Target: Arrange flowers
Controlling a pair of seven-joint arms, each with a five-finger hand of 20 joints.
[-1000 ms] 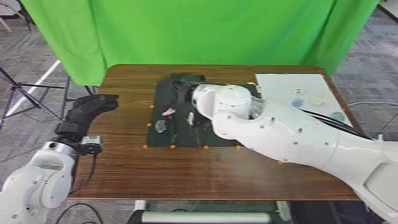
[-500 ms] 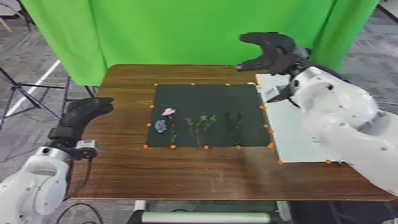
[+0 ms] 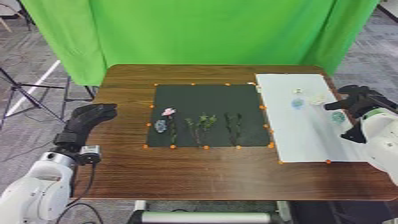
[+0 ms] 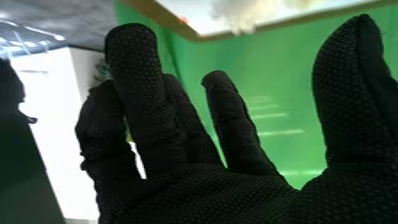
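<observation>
- A green curtain (image 3: 213, 35) hangs behind the brown tabletop (image 3: 191, 175), where a dark mat (image 3: 191, 95) and a white sheet (image 3: 289, 135) lie side by side.
- I'd call this partway: a pink flower (image 3: 170, 112), a grey-blue bloom (image 3: 161, 126), leafy green sprigs (image 3: 206, 120) and dark stems (image 3: 233, 128) lie across the mat, while small blooms on the sheet look left to place.
- Counting, I get one pink and one grey-blue on the mat; sprigs and stems overlap too much to number. The sheet has four: a small pale one (image 3: 298, 91), a blue one (image 3: 298, 103), a cream one (image 3: 317, 100) and a green one (image 3: 338, 117).
- The right hand (image 3: 362, 101) is wide open and empty, by the sheet's outer side.
- The left hand (image 3: 87, 117), fingers relaxed, holds nothing, over the tabletop's left side.
</observation>
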